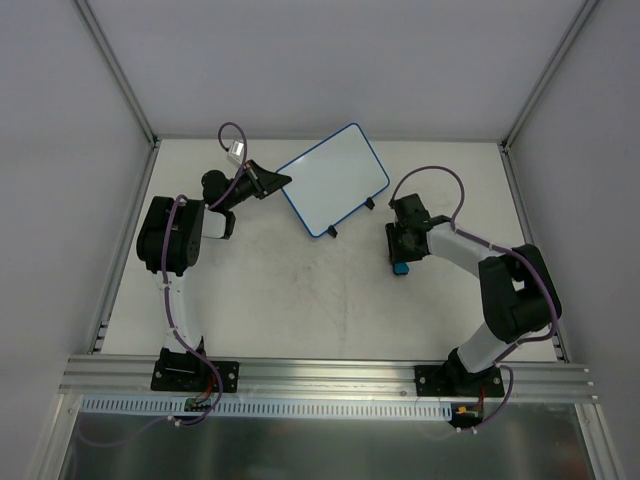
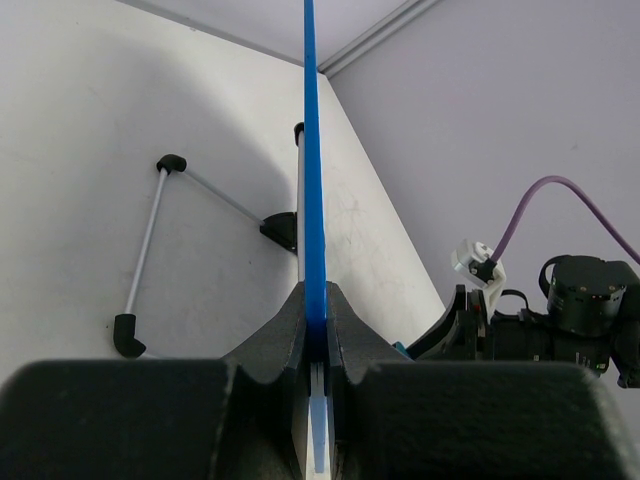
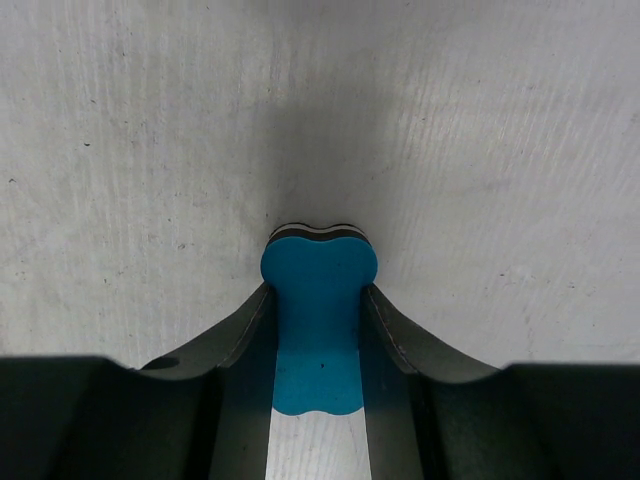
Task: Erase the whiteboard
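Note:
The whiteboard has a thin blue frame and a plain white face with no marks showing. It stands tilted at the back middle of the table on two black feet. My left gripper is shut on its left edge. In the left wrist view the blue frame runs straight up from between the left gripper's jaws. My right gripper is shut on a small blue eraser, to the right of the board and apart from it. In the right wrist view the eraser sits between the right gripper's jaws, just over the table.
The board's wire stand with black end caps shows behind it in the left wrist view. Grey walls with aluminium posts close off the back and sides. The white table is scuffed. An aluminium rail runs along the near edge.

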Controlling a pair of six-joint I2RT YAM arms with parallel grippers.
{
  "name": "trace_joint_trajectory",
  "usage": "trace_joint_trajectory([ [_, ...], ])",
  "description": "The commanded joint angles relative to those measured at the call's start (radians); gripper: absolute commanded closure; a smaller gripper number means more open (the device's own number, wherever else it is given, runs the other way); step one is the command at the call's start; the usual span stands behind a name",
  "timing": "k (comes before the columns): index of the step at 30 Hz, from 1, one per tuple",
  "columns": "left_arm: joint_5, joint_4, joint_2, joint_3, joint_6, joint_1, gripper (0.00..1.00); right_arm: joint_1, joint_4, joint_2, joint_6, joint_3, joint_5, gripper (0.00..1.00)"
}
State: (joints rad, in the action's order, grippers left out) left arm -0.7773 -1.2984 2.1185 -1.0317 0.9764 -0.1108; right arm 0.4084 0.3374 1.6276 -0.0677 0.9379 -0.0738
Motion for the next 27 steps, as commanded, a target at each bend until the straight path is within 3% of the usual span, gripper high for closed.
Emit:
trace_joint_trajectory([
  [1,-0.083,-0.383,-0.037,0.021,-0.018,-0.02,1.0,0.012,-0.031,-0.055,0.011,-0.019,-0.035,0.64],
  [3,-0.083,-0.383,-0.037,0.021,-0.016,-0.02,1.0,0.012,-0.043,-0.067,0.011,-0.027,-0.038,0.56],
  [13,-0.08,-0.383,-0.032,0.016,-0.013,-0.018,1.0,0.015,-0.051,-0.109,0.008,-0.036,-0.047,0.48],
  [14,-0.08,-0.383,-0.034,0.016,-0.012,-0.018,0.97,0.015,-0.057,-0.12,0.009,-0.039,-0.049,0.47],
  [15,-0.077,-0.383,-0.034,0.016,-0.012,-0.018,0.87,0.017,-0.078,-0.147,0.009,-0.059,-0.05,0.46],
  [19,-0.07,-0.383,-0.034,0.018,-0.007,-0.015,0.71,0.018,-0.129,-0.224,0.008,-0.119,-0.06,0.45],
  [27,-0.059,-0.383,-0.032,0.019,-0.005,-0.013,0.61,0.017,-0.162,-0.287,-0.004,-0.165,-0.09,0.45],
])
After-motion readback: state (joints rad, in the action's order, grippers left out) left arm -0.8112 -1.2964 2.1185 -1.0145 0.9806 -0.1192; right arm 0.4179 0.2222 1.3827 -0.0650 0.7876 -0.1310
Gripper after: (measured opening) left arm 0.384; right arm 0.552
